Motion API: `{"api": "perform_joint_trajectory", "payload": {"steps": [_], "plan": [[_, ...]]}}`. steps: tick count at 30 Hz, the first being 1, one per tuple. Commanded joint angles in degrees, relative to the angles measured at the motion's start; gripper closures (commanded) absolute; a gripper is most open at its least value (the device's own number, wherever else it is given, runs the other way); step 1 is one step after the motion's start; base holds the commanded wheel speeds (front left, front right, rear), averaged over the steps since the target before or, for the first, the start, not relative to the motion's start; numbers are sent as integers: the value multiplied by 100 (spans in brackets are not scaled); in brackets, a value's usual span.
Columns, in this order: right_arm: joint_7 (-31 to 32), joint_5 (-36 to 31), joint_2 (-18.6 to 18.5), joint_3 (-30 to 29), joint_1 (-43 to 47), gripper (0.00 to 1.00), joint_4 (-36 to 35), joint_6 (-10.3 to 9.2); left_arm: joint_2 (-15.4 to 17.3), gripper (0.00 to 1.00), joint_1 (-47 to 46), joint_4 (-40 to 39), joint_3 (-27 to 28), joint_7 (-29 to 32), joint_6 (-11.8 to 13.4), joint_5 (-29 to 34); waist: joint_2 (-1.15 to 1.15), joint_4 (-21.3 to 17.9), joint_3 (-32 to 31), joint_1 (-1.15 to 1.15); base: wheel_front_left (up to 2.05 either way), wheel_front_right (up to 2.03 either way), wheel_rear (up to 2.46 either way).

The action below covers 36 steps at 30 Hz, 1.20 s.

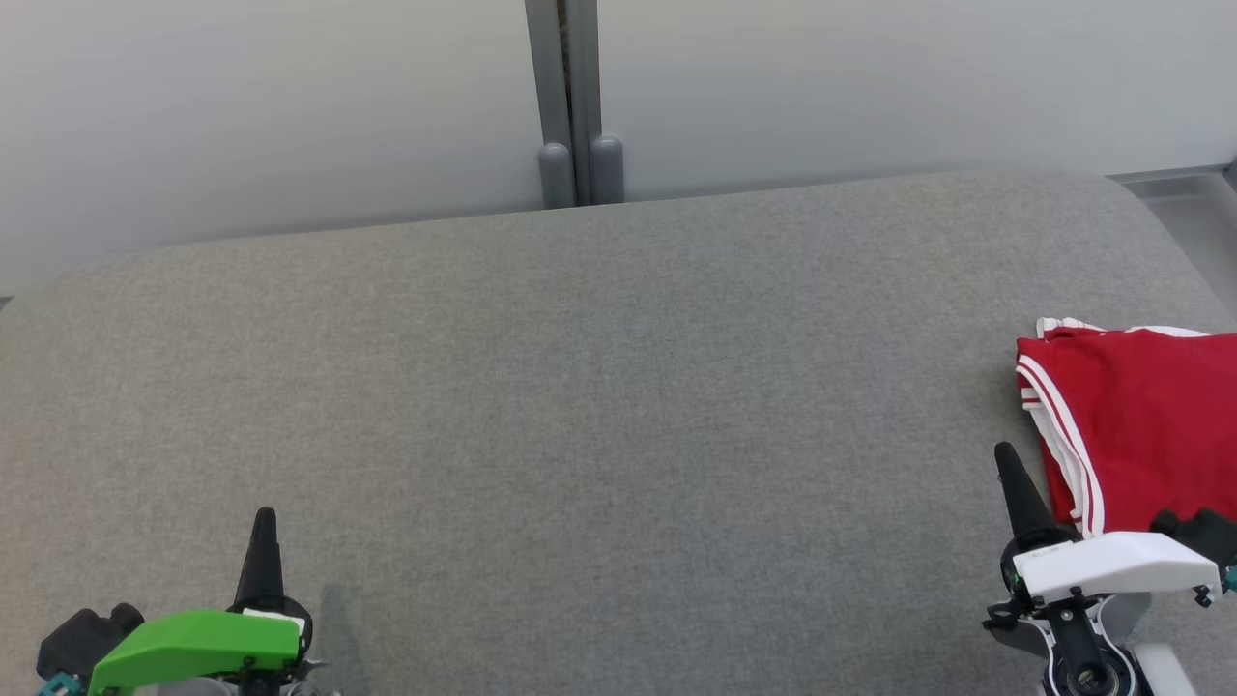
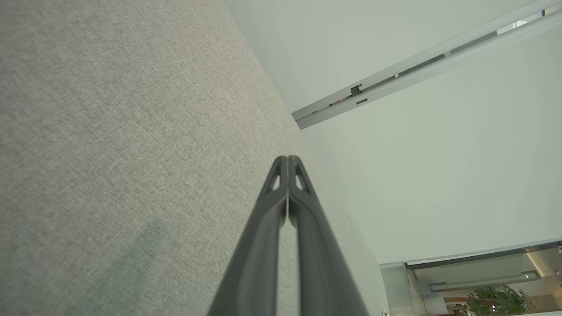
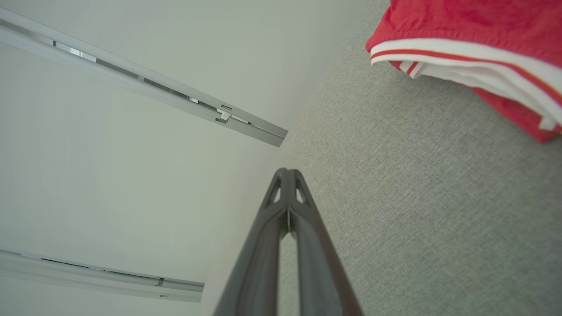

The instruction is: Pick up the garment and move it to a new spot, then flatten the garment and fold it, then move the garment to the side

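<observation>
Red garment (image 1: 1150, 425) w/ white trim lies in folded layers at right end of grey fabric surface (image 1: 580, 387). Right gripper (image 1: 1007, 459) is pinched fully closed, holding nothing, just beside garment's edge w/o touching. Left gripper (image 1: 264, 527) is likewise closed tight, holding nothing, well apart at lower left.

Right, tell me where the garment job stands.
Done, it seems: the red garment lies folded in layers at the right edge of the grey surface. In hand: nothing; the left gripper and right gripper are shut and empty. Left: probably nothing, though the picture cuts off its right part.
</observation>
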Motion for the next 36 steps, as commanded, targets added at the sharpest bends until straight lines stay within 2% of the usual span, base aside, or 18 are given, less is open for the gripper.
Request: {"api": "perform_joint_trajectory", "payload": {"steps": [1, 36], "plan": [[53, 172, -36, -26, -14, 100, -91, -3, 45, 100, -168, -69, 24, 49, -29, -177, 0, -1, 1, 0, 0, 0, 0], [503, 1846, -49, -153, 31, 100, -279, -5, 57, 100, -381, -148, 135, 500, -83, -1890, 0, -17, 27, 0, 0, 0, 0]]}}
